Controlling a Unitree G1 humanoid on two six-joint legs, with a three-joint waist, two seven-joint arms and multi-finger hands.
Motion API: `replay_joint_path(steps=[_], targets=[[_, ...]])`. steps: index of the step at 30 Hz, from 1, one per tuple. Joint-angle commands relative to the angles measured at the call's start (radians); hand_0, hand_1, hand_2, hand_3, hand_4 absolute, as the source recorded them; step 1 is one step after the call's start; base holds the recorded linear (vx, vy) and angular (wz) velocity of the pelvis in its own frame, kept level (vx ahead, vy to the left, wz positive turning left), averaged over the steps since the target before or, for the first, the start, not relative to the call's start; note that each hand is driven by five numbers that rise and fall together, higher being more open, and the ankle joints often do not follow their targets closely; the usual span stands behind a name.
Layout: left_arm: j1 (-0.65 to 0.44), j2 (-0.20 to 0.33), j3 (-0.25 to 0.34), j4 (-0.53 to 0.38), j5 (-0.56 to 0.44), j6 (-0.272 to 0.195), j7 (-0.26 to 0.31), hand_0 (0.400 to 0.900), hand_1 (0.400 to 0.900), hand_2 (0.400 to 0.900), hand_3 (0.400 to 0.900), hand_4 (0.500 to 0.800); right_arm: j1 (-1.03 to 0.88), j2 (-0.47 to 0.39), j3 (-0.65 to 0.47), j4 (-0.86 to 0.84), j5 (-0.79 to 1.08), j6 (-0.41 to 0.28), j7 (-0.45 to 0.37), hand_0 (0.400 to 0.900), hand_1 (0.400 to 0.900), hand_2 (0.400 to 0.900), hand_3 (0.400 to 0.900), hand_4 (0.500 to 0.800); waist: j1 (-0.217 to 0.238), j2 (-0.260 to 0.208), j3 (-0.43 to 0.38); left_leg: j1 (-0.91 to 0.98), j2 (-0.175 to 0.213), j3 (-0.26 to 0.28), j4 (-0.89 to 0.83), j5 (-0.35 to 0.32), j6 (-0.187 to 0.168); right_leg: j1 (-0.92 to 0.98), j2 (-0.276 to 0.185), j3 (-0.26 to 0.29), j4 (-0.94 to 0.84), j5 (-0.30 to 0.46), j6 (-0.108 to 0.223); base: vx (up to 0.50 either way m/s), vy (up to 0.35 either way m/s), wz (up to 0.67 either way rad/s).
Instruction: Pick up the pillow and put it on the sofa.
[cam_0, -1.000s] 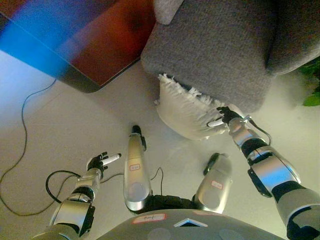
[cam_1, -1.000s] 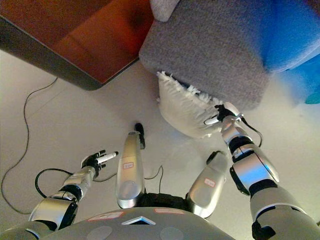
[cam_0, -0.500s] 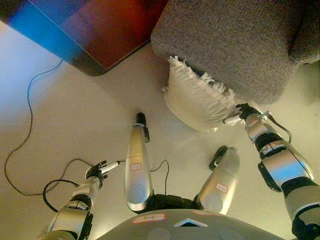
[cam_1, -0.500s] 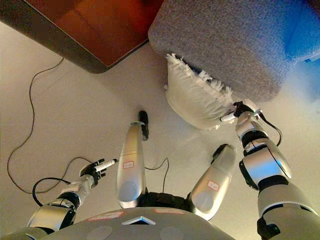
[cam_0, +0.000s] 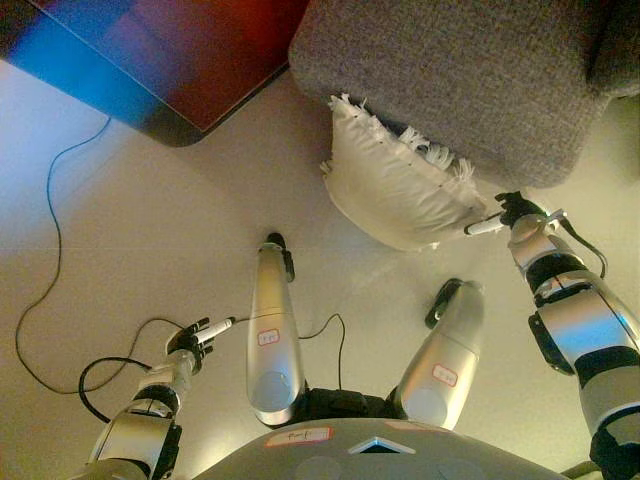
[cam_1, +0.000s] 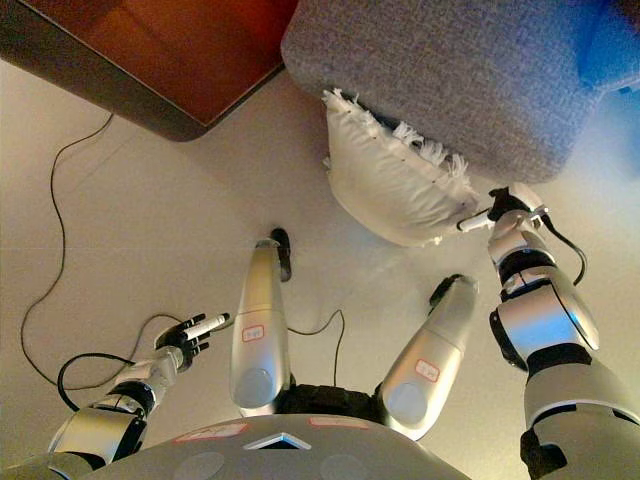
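A white pillow (cam_0: 395, 190) with a fringed edge stands on the pale floor and leans against the front of the grey sofa (cam_0: 450, 70). My right hand (cam_0: 512, 213) is at the pillow's lower right corner. One straight white-tipped finger (cam_0: 482, 227) touches that corner, and I cannot see any finger curled round the pillow. My left hand (cam_0: 195, 335) is low at the left, over bare floor and far from the pillow, with its fingers straight and nothing in it. The pillow also shows in the right eye view (cam_1: 390, 185).
A dark red-brown piece of furniture (cam_0: 200, 60) with a dark edge stands at the top left, next to the sofa's corner. Pale floor (cam_0: 130, 230) stretches to the left of the pillow.
The camera has shifted. My right hand stays at the pillow's right corner. My left hand has dropped lower and closer to my body. The pillow still leans on the sofa.
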Motion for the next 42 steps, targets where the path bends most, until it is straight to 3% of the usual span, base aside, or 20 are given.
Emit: replay_joint_path(steps=[1, 15, 22, 33, 34, 42], targets=[[0.017, 0.077, -0.042, 0.025, -0.027, 0.002, 0.012, 0.9, 0.9, 0.9, 0.9, 0.8, -0.125, -0.098, -0.031, 0.004, 0.019, 0.004, -0.03, 0.9, 0.9, 0.9, 0.9, 0.8, 0.021, 0.032, 0.026, 0.084, 0.055, -0.021, -0.027, -0.06, 0.013, -0.079, -0.019, 0.086, -0.03, 0.07, -0.02, -0.02, 0.03, 0.04], [0.057, 0.073, -0.021, 0.029, -0.051, -0.015, -0.044, 0.9, 0.9, 0.9, 0.9, 0.8, -0.321, -0.127, 0.045, -0.001, 0.044, 0.009, 0.065, 0.9, 0.9, 0.9, 0.9, 0.8, 0.042, 0.071, 0.054, -0.015, 0.032, -0.023, 0.038, -0.072, 0.025, -0.184, -0.022, 0.114, 0.035, 0.066, -0.028, 0.0, 0.034, 0.01], [0.08, 0.072, -0.004, 0.011, -0.068, -0.029, -0.061, 0.9, 0.9, 0.9, 0.9, 0.8, -0.414, -0.121, 0.09, -0.037, 0.122, -0.009, 0.169, 0.9, 0.9, 0.9, 0.9, 0.8, 0.055, 0.086, 0.086, -0.095, 0.019, -0.027, 0.085, -0.081, 0.033, -0.268, -0.021, 0.131, 0.074, 0.071, -0.033, -0.02, 0.046, -0.01], [0.136, 0.07, 0.017, 0.002, -0.077, -0.09, -0.11, 0.9, 0.9, 0.9, 0.9, 0.8, -0.478, -0.071, 0.1, -0.083, 0.307, -0.129, 0.354, 0.9, 0.9, 0.9, 0.9, 0.8, 0.083, 0.09, 0.089, -0.247, 0.008, -0.056, 0.169, -0.09, 0.04, -0.435, -0.014, 0.149, 0.146, 0.076, -0.05, -0.04, 0.017, -0.04], [0.144, 0.068, 0.017, 0.005, -0.079, -0.101, -0.117, 0.9, 0.9, 0.9, 0.9, 0.8, -0.478, -0.068, 0.097, -0.083, 0.327, -0.152, 0.373, 0.4, 0.4, 0.4, 0.4, 0.5, 0.084, 0.093, 0.089, -0.253, 0.01, -0.057, 0.171, -0.086, 0.038, -0.445, -0.016, 0.15, 0.154, 0.075, -0.051, 0.0, 0.0, 0.0], [0.177, 0.052, 0.033, 0.003, -0.075, -0.136, -0.135, 0.9, 0.9, 0.9, 0.9, 0.8, -0.462, -0.071, 0.066, -0.091, 0.294, -0.208, 0.315, 0.4, 0.4, 0.4, 0.4, 0.5, 0.084, 0.098, 0.089, -0.254, 0.025, -0.056, 0.17, -0.069, 0.034, -0.464, -0.019, 0.155, 0.185, 0.064, -0.054, -0.03, 0.004, -0.03]])
